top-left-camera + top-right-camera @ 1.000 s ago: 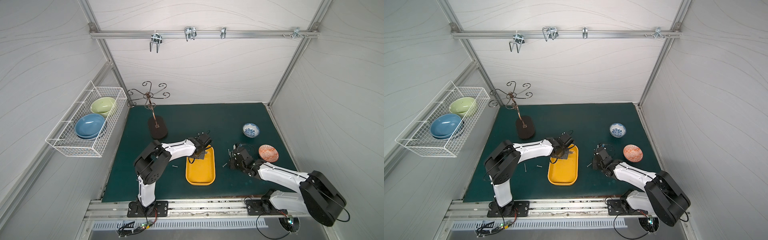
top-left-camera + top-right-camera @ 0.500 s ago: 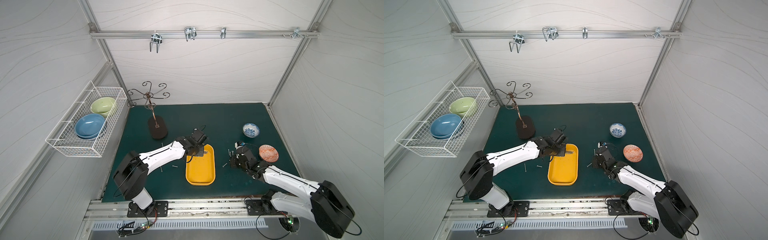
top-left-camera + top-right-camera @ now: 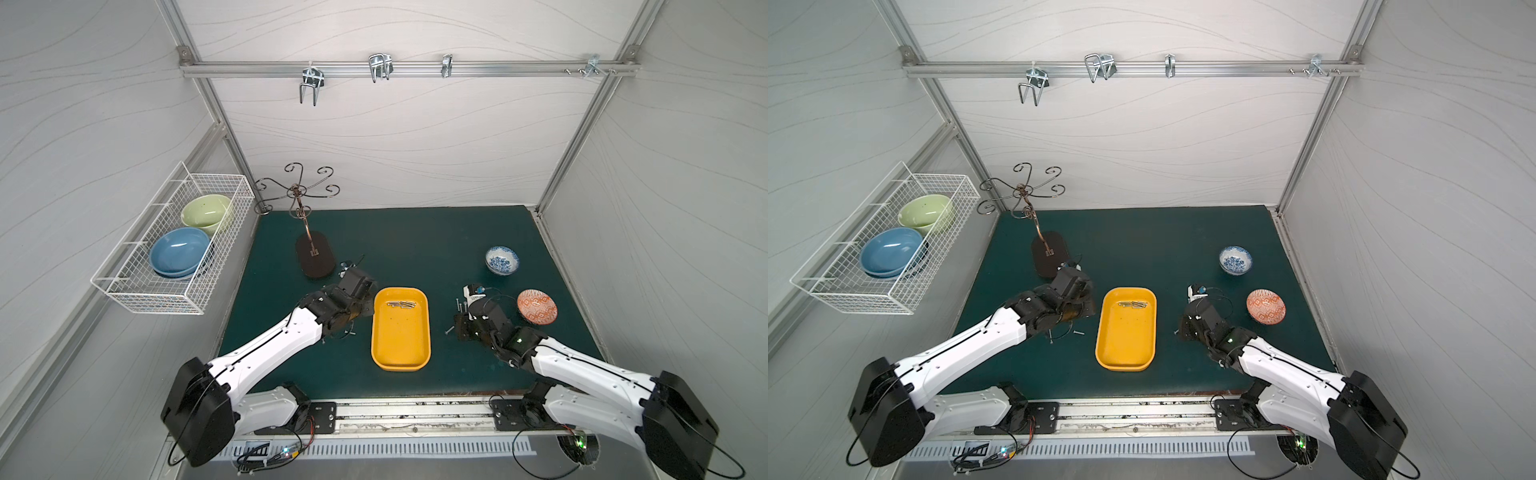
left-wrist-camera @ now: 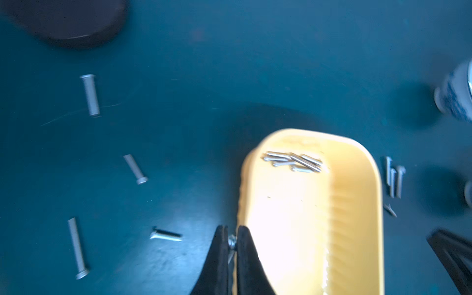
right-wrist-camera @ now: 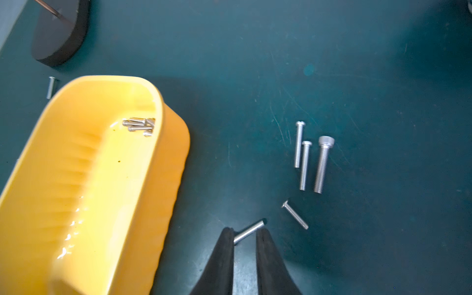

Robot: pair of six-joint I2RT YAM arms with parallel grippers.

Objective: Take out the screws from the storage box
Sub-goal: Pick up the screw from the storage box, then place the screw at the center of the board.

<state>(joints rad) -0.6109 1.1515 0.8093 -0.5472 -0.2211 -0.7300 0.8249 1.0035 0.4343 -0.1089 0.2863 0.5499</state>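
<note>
- White-panelled enclosure with a dark green desk (image 3: 415, 232); even light, left wrist view somewhat blurred.
- Shallow rectangular yellow plastic storage box (image 3: 401, 357) sat mid-desk, long side running front to back.
- Small silver metal screws (image 3: 401, 304) inside it formed one overlapping cluster of roughly half a dozen against the far end wall. Rest of the box floor was bare.
- Left end effector (image 4: 231, 245) hung just outside the box's left wall, jaws pinched nearly together on a screw (image 4: 232, 240), its head showing between the tips.
- Four loose screws (image 4: 134, 168) lay scattered on the desk left of the box, well apart from one another.
- Right end effector (image 5: 245, 245) was low over the desk right of the box, jaws parted by a narrow gap. One screw (image 5: 249, 231) lay slantwise at the tips, apparently resting on the desk and not clamped.
- Four more lay just beyond it, three side by side and one askew.
- Judgement: past halfway. About ten were out, counting the two at the end effectors; the cluster was left.
- That cluster hugged the wall and overlapped, so singling one out looked the harder part ahead.
</note>
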